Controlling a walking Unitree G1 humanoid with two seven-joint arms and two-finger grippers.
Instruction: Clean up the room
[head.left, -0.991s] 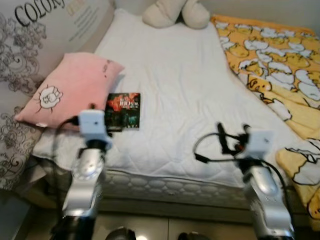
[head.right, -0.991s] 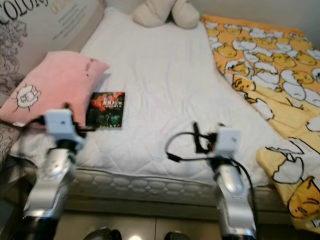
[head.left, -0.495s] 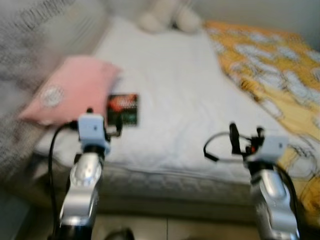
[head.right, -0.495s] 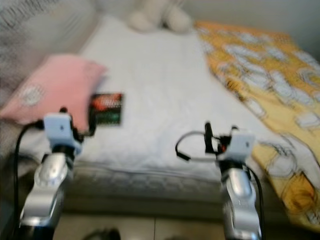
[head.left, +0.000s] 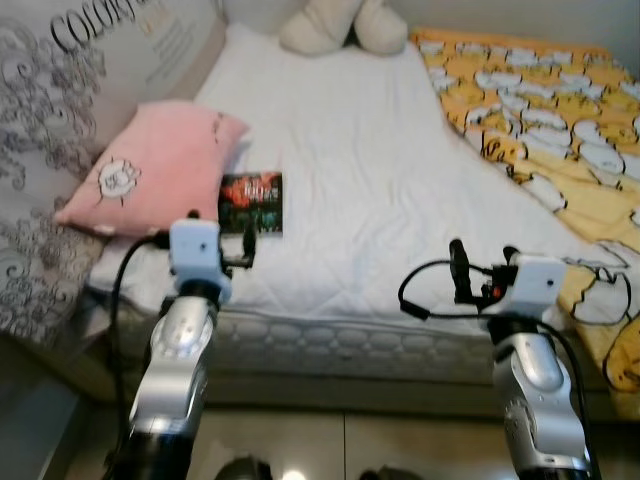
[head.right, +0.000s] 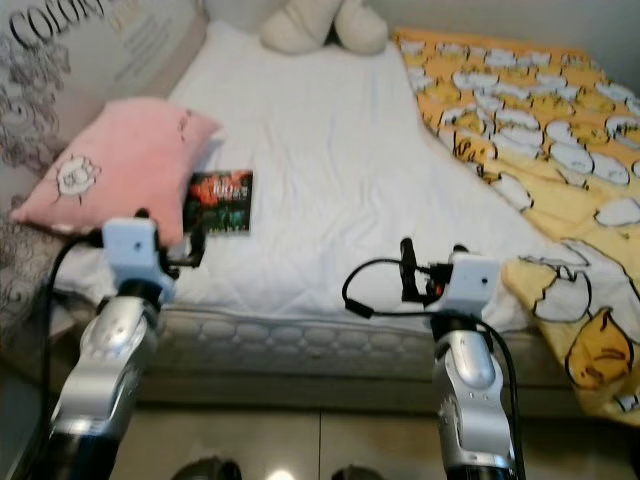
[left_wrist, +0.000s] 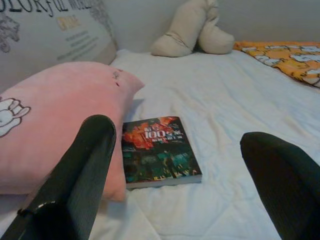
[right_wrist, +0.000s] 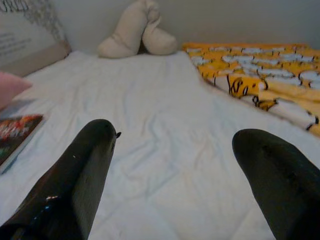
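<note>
A book (head.left: 251, 202) with a dark red and green cover lies flat on the white bed (head.left: 350, 150), touching the edge of a pink pillow (head.left: 155, 165). My left gripper (left_wrist: 178, 134) hovers at the bed's near edge, just short of the book (left_wrist: 157, 150), with its fingers (left_wrist: 95, 150) spread wide and empty. My right gripper (right_wrist: 175, 131) is open too, level with the mattress edge further right, over bare sheet. Both arms (head.left: 180, 350) reach up from the floor side.
A beige plush toy (head.left: 345, 25) sits at the head of the bed. A yellow duck-print blanket (head.left: 545, 110) covers the right side and hangs over the near corner. A large printed cushion (head.left: 60, 90) leans on the left. Tiled floor (head.left: 330, 450) lies below the mattress edge (head.left: 350, 340).
The camera shook, blurred, and drew back slightly, so more of the mattress front and floor shows. Both grippers stay open in much the same pose. The book has not moved.
</note>
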